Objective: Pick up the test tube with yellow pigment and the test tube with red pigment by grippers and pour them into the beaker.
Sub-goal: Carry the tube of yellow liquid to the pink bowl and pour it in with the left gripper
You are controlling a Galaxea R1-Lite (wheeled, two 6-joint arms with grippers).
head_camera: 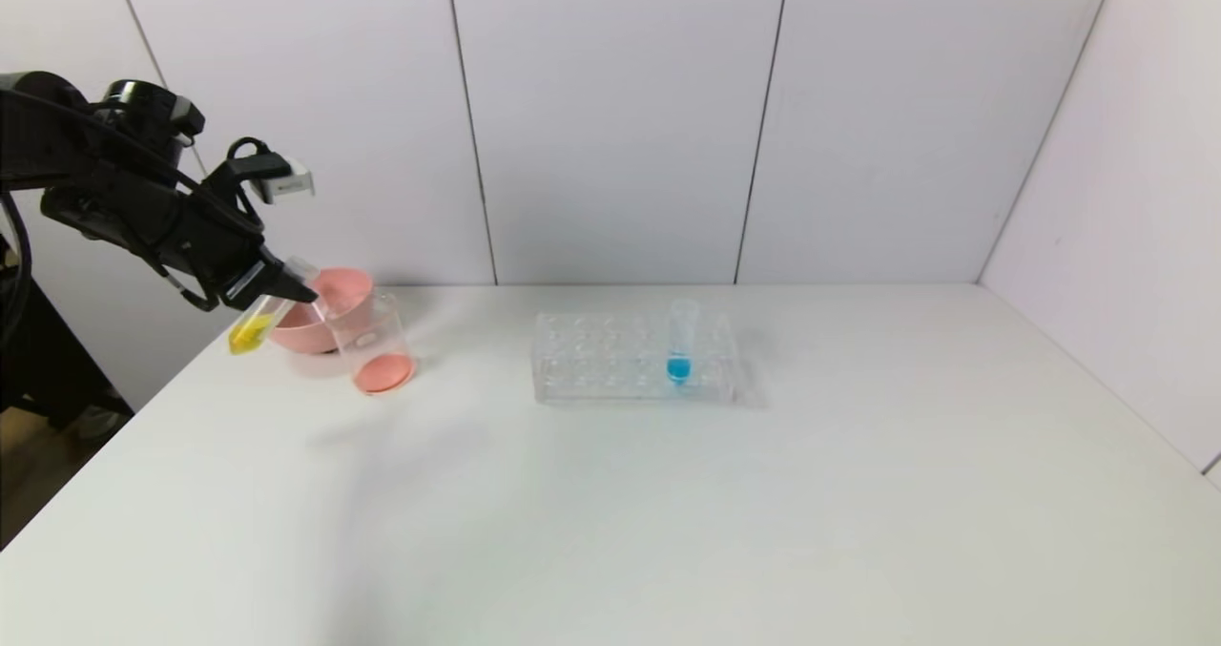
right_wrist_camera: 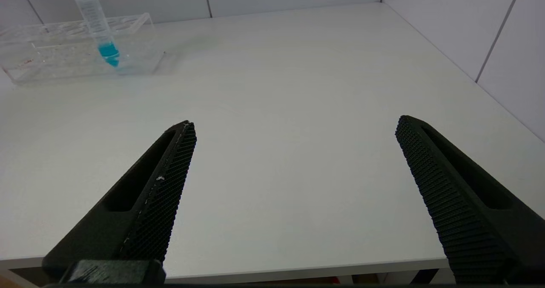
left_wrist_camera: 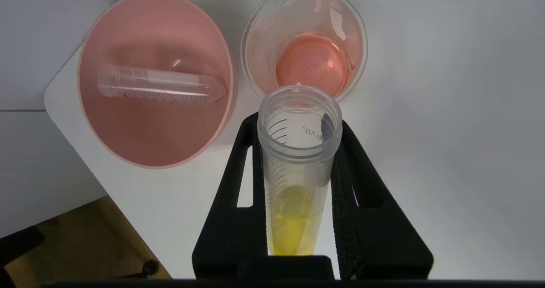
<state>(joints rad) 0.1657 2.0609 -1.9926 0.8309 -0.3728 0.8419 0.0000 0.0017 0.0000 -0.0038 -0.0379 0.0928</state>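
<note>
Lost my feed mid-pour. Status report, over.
Left gripper shut on yellow tube, tilted beside beaker. Beaker holds red liquid. Empty tube in pink bowl. Right gripper open, idle.

Yellow tube [head_camera: 259, 320] tilted beside beaker [head_camera: 373, 342] — red tube [left_wrist_camera: 159, 85] emptied

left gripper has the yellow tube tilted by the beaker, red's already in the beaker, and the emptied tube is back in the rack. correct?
Not quite: the emptied tube lies in the pink bowl, not the rack, as the left wrist view shows. The rack holds only the blue tube. The rest stands: the left gripper holds the yellow tube tilted beside the beaker, which holds red liquid.
</note>
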